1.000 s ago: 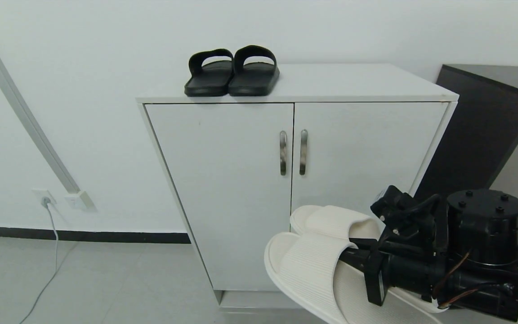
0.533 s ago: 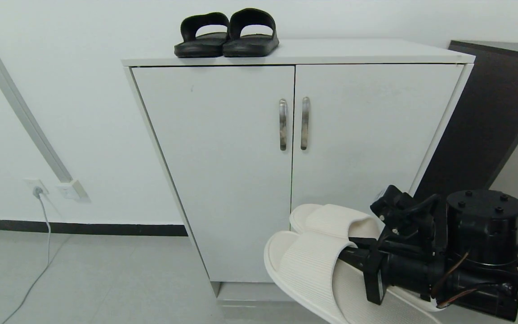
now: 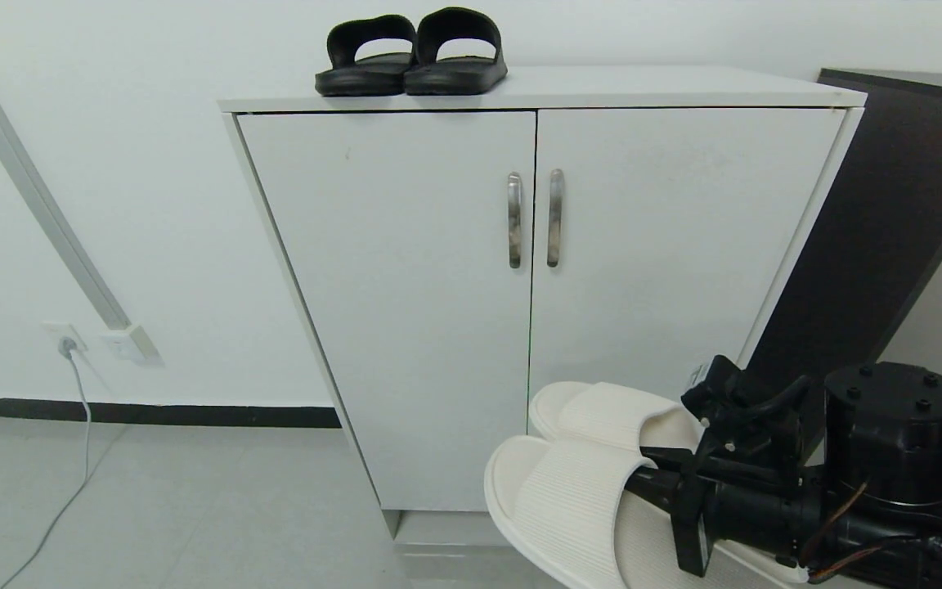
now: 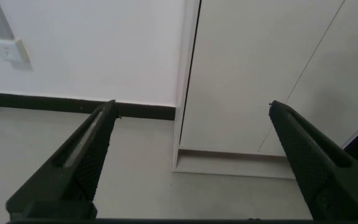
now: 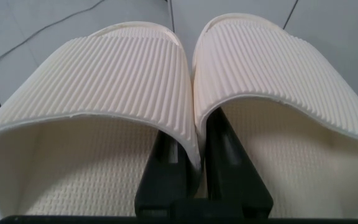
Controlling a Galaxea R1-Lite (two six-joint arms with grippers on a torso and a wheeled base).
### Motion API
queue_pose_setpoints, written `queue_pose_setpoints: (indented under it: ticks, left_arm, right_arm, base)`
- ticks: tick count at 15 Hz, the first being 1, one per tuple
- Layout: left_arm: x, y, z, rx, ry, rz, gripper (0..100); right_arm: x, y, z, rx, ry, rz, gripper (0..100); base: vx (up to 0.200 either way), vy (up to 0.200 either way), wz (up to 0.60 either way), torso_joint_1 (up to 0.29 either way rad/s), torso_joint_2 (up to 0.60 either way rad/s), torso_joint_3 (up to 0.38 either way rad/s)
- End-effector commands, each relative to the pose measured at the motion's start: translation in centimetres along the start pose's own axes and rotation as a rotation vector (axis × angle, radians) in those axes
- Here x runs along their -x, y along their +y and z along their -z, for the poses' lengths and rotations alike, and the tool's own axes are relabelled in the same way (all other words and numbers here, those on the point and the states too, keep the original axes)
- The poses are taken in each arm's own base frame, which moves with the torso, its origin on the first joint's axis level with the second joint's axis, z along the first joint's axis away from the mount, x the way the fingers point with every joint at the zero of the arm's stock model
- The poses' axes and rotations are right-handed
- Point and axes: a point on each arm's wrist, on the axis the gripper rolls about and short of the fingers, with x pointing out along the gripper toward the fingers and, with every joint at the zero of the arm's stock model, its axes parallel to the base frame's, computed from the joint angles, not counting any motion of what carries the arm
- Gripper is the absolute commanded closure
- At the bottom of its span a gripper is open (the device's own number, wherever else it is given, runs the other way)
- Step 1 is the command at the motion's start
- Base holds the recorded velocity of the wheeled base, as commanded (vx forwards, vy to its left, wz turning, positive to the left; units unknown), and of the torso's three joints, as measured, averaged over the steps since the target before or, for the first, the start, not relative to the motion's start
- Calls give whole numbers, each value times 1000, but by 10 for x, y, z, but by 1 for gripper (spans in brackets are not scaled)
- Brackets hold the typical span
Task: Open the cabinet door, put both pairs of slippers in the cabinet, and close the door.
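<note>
A white two-door cabinet (image 3: 405,327) stands against the wall with both doors shut, its two metal handles (image 3: 514,219) side by side at the middle. A pair of black slippers (image 3: 412,54) sits on its top, towards the left. My right gripper (image 3: 651,474) is low in front of the right door, shut on a pair of white ribbed slippers (image 3: 577,483); in the right wrist view the fingers (image 5: 219,149) pinch the inner sides of the white slippers (image 5: 191,87) together. My left gripper (image 4: 188,134) is open, low, facing the cabinet's bottom left corner (image 4: 185,158).
A dark cabinet (image 3: 896,229) stands right beside the white one. A wall socket with a plugged cable (image 3: 66,348) and a slanted conduit (image 3: 29,180) are on the wall to the left. Bare grey floor (image 3: 177,515) lies left of the cabinet.
The head view has dropped, so the cabinet looks higher in the picture. The right gripper with the white slippers has sunk slightly.
</note>
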Motion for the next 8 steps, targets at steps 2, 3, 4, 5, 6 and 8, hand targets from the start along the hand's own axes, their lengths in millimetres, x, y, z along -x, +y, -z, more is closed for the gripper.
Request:
queue_pose_setpoints:
  ticks: [2,3,4,5,6,8]
  left_arm:
    - [-3,-3,-19,7,30,58,0]
    - [-7,-5,-39,59,42,66,0]
    - [-14,-7,-49,66,78,86,0]
    - [-25,-10,-59,67,137,158,0]
    - [-33,-12,-63,75,170,215,0]
    - [-62,-17,-76,95,257,362,0]
  right_arm:
    - [-13,-2,8,-4,1,1,100]
    - [-13,-1,8,-4,-5,0,100]
    - [-13,0,8,-2,-4,-6,100]
    - [-14,1,9,-2,-2,-9,100]
    - [-14,3,8,2,-4,-13,100]
    - [-14,6,7,5,-8,-22,100]
  base:
    - [0,0,0,0,0,0]
    - [0,0,0,0,0,0]
    - [0,0,0,0,0,0]
    - [0,0,0,0,0,0]
    - [0,0,0,0,0,0]
    - [0,0,0,0,0,0]
